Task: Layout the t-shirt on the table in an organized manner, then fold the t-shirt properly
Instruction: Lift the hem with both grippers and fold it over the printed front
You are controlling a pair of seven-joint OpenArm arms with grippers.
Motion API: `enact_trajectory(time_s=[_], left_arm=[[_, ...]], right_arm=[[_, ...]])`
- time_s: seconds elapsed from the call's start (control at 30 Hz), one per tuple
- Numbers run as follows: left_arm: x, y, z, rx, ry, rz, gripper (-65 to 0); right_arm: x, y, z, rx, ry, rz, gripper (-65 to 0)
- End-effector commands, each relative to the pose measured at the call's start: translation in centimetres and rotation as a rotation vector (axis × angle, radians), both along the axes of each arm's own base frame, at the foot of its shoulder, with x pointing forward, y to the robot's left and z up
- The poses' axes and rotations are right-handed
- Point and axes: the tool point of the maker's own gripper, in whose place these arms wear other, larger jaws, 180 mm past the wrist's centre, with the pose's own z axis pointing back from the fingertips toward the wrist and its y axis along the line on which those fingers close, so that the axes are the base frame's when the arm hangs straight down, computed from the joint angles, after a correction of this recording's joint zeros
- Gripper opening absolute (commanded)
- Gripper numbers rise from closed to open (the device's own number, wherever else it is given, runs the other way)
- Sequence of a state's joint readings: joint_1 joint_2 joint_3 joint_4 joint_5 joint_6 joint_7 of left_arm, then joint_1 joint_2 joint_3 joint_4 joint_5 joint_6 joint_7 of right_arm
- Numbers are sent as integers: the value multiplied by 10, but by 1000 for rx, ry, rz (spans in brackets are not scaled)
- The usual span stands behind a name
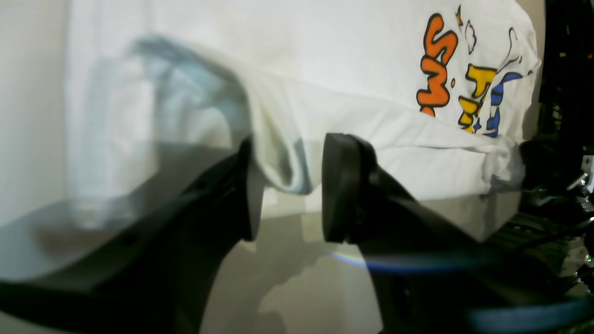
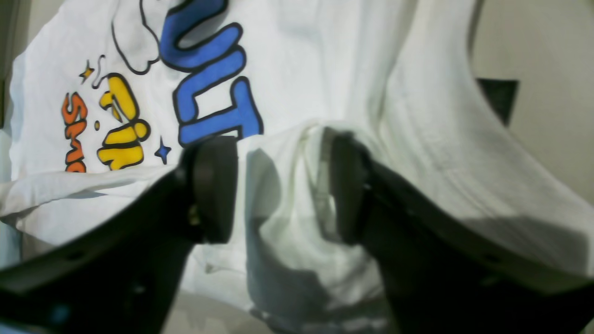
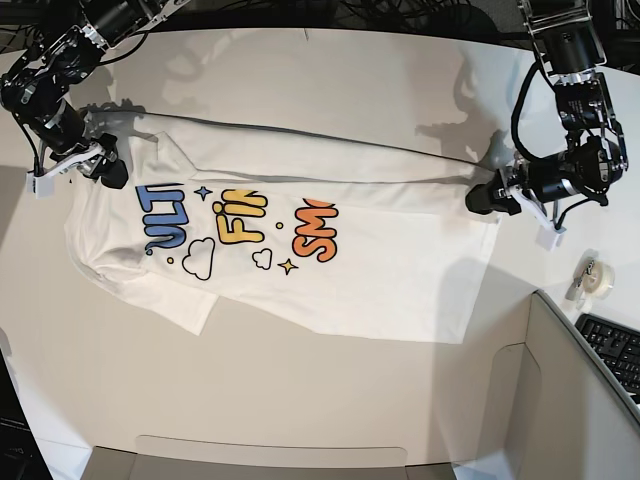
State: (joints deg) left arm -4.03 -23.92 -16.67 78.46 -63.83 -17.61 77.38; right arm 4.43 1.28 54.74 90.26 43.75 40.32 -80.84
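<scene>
- White surface (image 3: pixel 330 400) carries the t-shirt (image 3: pixel 400 270), spread print-up with one long side folded over.
- Left claw (image 1: pixel 287 185): pads apart, fold edge between them, not pinched.
- Right claw (image 2: pixel 278 190): spread around bunched cloth.
- Advice: lift both clear straight up, so the fold isn't dragged.

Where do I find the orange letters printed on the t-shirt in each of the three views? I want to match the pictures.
Left wrist: orange letters at upper right, above the open left gripper.
Right wrist: orange letters at the left edge, left of the open right gripper.
Base: orange letters near the middle of the t-shirt.
Shared landmark: the yellow letters beside them.
</scene>
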Motion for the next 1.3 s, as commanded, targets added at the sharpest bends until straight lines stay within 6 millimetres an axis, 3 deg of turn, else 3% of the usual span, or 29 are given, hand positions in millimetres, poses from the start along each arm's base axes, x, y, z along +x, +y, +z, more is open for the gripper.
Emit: enact_trajectory(time_s=[0.0, 0.13, 0.27, 0.4, 0.57, 0.63, 0.73, 0.9, 0.97, 1.17, 1.27], left_arm=[[10, 5, 16, -2, -54, 8, -430], [22, 14, 30, -2, -99, 35, -418], [22, 38, 49, -38, -136, 106, -417], [39, 51, 80, -85, -238, 161, -418], [40, 50, 84, -108, -255, 164, -419], [38, 50, 82, -101, -246, 162, -420], [37, 43, 71, -51, -201, 112, -447], [37, 28, 36, 171, -102, -37, -650], [38, 16, 28, 235, -104, -103, -646], [36, -22, 38, 285, -160, -250, -644], [35, -27, 45, 309, -183, -285, -643]], right_arm=[[9, -6, 15, -16, -54, -8, -275], [16, -9, 23, -20, -78, -13, -216], [23, -21, 35, -31, -115, -45, -214], [29, -29, 45, -36, -147, -65, -214], [27, -33, 69, -45, -237, -89, -214], [16, -32, 67, -57, -230, -87, -214], [-4, -33, 57, -73, -183, -83, -214], [-26, -33, 40, -76, -117, -81, -214], [-25, -32, 40, -79, -117, -78, -215], [-3, -27, 63, -66, -214, -62, -222], [8, -12, 75, -97, -238, 0, -330]])
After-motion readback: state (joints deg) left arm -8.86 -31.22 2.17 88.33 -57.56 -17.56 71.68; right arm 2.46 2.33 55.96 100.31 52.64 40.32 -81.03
